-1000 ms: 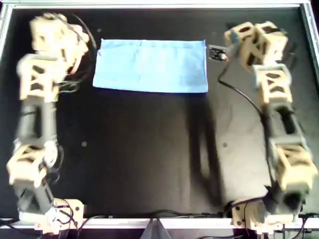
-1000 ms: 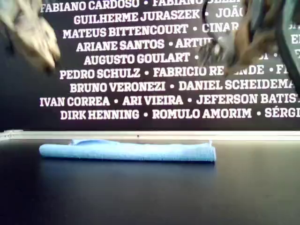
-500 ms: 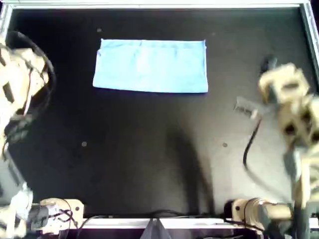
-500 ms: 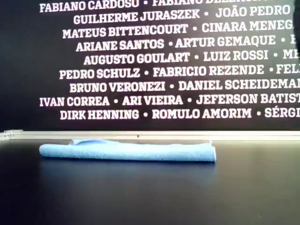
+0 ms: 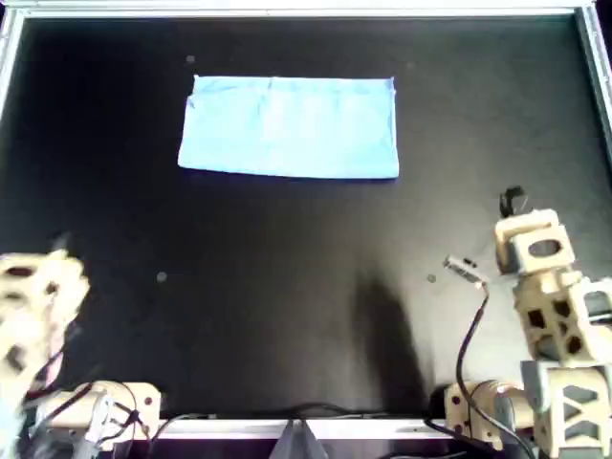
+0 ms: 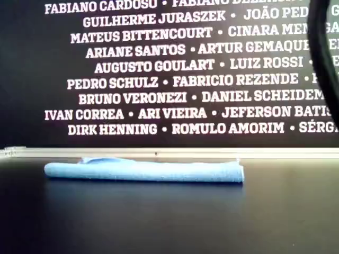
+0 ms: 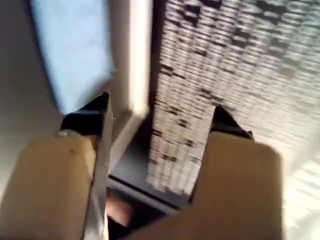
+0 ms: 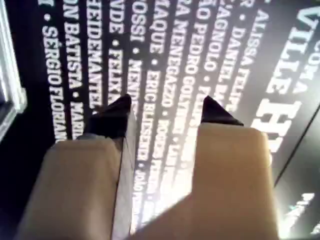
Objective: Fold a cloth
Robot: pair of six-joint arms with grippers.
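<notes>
The cloth [image 5: 287,127] is a pale blue rectangle lying flat on the black table, toward the far edge; nothing touches it. In the exterior view the cloth [image 6: 143,171] is a low flat strip with a doubled edge. My first gripper [image 7: 159,112] is open and empty, held in the air; the cloth [image 7: 75,50] shows far beyond one finger. My second gripper [image 8: 165,106] is open and empty and faces the lettered wall. In the overhead view one tan arm [image 5: 29,306] sits at the near left corner and another arm [image 5: 545,277] at the near right. I cannot tell which is which.
The black table [image 5: 287,287] has a metal rim [image 5: 287,11]. A black wall with white names [image 6: 175,79] stands behind the table. A loose cable [image 5: 469,325] hangs by the arm at the overhead view's right. A dark blurred shape [image 6: 323,53] crosses the exterior view's upper right.
Both arms have pulled back from beside the cloth's two ends to the near corners of the table. The cloth has not moved.
</notes>
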